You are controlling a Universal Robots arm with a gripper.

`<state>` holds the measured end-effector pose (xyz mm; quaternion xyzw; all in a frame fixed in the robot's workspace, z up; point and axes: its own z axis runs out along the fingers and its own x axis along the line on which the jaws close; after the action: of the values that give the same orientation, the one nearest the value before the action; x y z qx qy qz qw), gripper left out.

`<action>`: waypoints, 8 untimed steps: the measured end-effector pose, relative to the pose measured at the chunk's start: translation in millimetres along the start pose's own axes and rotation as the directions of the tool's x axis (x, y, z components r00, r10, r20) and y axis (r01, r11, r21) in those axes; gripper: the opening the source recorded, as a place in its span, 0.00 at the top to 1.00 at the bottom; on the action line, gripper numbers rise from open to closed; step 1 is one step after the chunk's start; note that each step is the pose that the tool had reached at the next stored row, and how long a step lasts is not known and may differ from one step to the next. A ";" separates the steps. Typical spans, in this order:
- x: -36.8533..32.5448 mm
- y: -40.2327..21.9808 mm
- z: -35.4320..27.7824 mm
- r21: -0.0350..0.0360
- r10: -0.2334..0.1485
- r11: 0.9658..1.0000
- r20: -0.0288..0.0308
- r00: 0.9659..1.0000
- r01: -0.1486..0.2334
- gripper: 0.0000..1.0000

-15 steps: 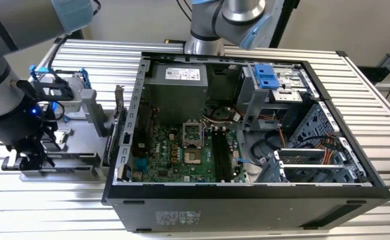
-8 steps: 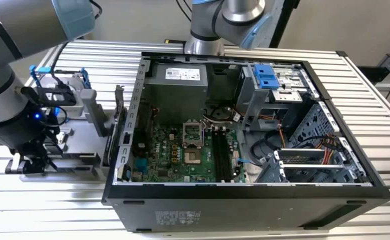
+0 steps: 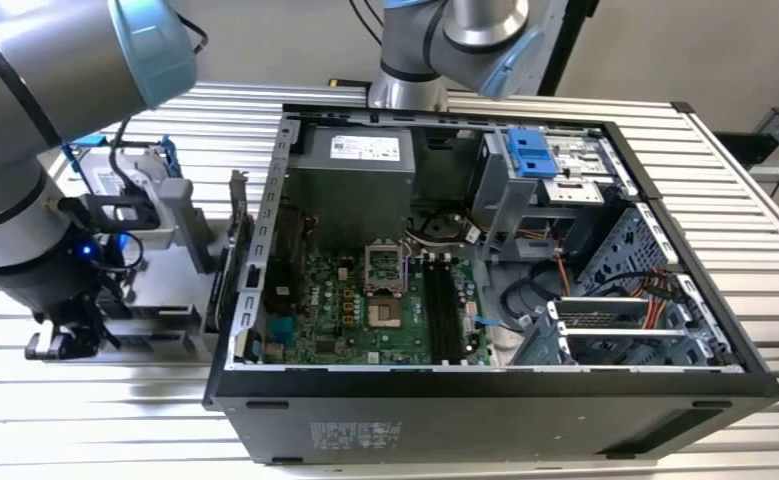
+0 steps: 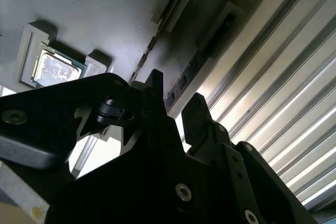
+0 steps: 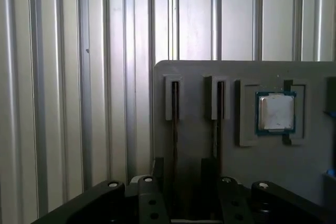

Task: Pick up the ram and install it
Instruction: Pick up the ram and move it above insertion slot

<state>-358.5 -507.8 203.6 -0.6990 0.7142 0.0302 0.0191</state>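
Two ram sticks stand on edge in slots of a grey holder plate [image 5: 194, 77]. In both wrist views my gripper [image 5: 182, 165] [image 4: 176, 103] is open, with one finger on each side of the ram [image 5: 174, 124] [image 4: 185, 78] that lies farther from the processor chip [image 5: 275, 111] [image 4: 52, 69]. A gap shows between the fingers and that stick. The other ram stick [image 5: 217, 129] [image 4: 168, 10] sits just outside one finger. In the exterior view the gripper [image 3: 66, 338] hangs low over the holder plate [image 3: 162, 312], at the exterior view's left of the open computer case [image 3: 496, 385].
Inside the case, black memory slots [image 3: 443, 310] run along the green motherboard [image 3: 336, 320] beside the processor socket [image 3: 386, 275]. A drive cage [image 3: 629, 325] and cables fill the case's right side. Ribbed aluminium table [image 3: 82, 430] surrounds everything. A second arm's base [image 3: 429, 50] stands behind the case.
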 end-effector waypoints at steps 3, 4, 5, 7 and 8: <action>1.2 -0.1 4.9 -0.001 0.000 1.000 0.000 1.000 0.000 0.00; 1.5 -0.1 6.5 -0.002 0.000 1.000 0.000 1.000 0.000 0.00; 1.8 -0.1 8.1 -0.002 0.000 1.000 0.000 1.000 0.000 0.00; 2.0 -0.1 10.9 -0.002 0.000 1.000 0.000 1.000 0.000 0.00; 2.1 -0.2 11.6 -0.002 0.000 1.000 0.000 1.000 0.000 0.00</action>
<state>-358.6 -509.1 191.9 -0.6989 0.7143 0.0309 0.0184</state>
